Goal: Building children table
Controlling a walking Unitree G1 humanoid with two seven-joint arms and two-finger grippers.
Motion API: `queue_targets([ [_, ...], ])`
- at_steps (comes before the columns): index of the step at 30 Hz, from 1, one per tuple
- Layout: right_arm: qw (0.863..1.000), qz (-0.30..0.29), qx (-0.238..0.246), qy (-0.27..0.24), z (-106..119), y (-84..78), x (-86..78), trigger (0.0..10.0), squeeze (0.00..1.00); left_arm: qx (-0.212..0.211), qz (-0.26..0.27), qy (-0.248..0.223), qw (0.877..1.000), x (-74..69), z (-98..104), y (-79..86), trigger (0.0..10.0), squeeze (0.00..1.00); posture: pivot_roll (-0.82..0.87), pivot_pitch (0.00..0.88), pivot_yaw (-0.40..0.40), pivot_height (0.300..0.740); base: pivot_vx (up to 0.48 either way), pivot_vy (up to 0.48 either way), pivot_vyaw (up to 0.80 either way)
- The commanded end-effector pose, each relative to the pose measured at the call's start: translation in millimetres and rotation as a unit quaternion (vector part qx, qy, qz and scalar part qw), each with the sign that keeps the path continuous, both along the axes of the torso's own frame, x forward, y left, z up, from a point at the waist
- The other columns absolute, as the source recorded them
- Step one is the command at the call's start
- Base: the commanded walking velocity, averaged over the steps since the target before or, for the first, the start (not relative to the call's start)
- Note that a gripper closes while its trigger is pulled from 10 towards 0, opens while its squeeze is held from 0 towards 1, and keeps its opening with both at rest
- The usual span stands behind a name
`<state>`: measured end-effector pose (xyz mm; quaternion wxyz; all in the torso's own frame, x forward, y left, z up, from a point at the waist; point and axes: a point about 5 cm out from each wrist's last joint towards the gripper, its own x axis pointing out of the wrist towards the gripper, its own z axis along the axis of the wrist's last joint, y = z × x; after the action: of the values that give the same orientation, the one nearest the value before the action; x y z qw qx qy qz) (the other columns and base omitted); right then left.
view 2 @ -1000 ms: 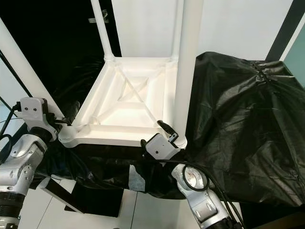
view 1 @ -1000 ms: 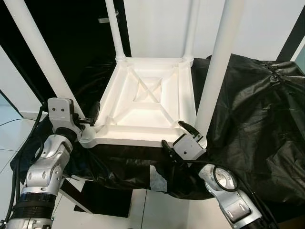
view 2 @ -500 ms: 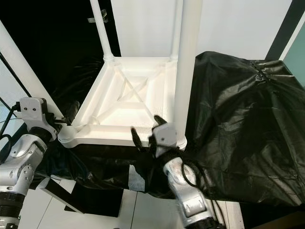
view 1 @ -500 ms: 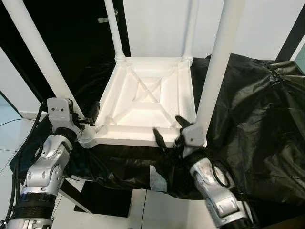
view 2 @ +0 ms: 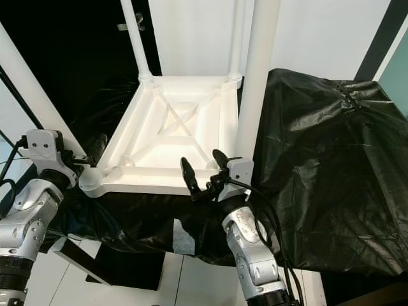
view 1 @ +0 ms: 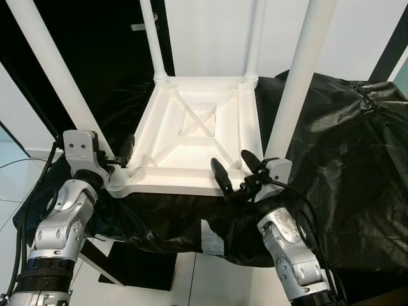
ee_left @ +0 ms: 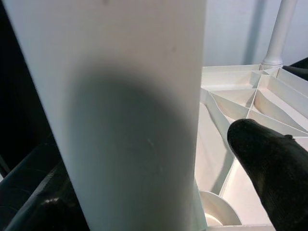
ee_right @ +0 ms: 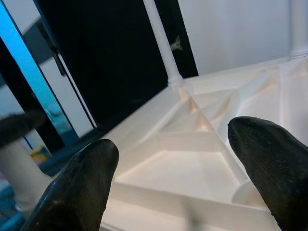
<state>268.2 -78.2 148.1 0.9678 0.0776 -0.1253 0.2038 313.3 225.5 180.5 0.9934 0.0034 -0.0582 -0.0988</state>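
At the upturned white table's (view 1: 197, 137) near rim, right pincer (view 1: 233, 171) spread wide, left pincer (view 1: 121, 155) open at the corner leg (view 1: 54, 76)

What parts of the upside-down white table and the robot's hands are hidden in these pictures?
- Tops of the four white plastic table legs: cut off by the top edge in both eye views.
- Whatever lies under the crinkled black plastic sheet: covered.
- Left gripper: one finger is behind the near-left leg, which blocks the left wrist view.
- Upside-down white tabletop: its flat face is turned down.

Bright even light, sharp head views, blurred close wrist views
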Motion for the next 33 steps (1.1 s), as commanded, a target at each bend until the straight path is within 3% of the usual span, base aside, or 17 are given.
queue_targets([
  [1,1.000,0.006,-0.011,0.005,-2.9,3.5,0.5,10.0,0.00,0.018,-0.098,-0.003,0.995,-2.8,0.4,-11.8,10.0,0.00,0.01,0.000,0.041,0.740,0.000,0.000,0.00],
  [5,0.999,0.039,-0.025,0.002,-2.9,9.0,-1.3,10.0,0.00,0.018,-0.100,-0.002,0.995,-2.5,-0.4,-13.1,10.0,0.00,0.01,0.000,0.042,0.740,0.000,0.000,0.00],
  [13,0.997,0.050,-0.055,-0.036,8.2,12.9,-3.0,10.0,0.00,0.003,-0.096,-0.010,0.995,-6.3,3.2,-12.7,10.0,0.00,0.02,0.000,0.035,0.740,0.000,0.000,0.00],
  [21,0.996,0.040,-0.062,-0.044,13.0,6.6,-0.8,10.0,0.00,-0.024,-0.097,0.004,0.995,-22.6,-3.2,-4.6,10.0,0.00,0.02,0.000,0.019,0.740,0.000,0.000,0.00],
  [32,0.996,0.036,-0.073,-0.039,10.2,-0.8,1.2,10.0,0.00,0.005,-0.060,0.015,0.998,-39.5,-6.1,19.5,10.0,0.00,0.04,0.000,0.002,0.740,0.000,0.000,0.00],
  [33,0.996,0.036,-0.074,-0.038,9.9,-2.3,1.8,10.0,0.00,0.016,-0.061,0.025,0.998,-49.4,-4.6,30.1,10.0,0.00,0.05,0.000,-0.007,0.740,0.000,0.000,0.00],
])
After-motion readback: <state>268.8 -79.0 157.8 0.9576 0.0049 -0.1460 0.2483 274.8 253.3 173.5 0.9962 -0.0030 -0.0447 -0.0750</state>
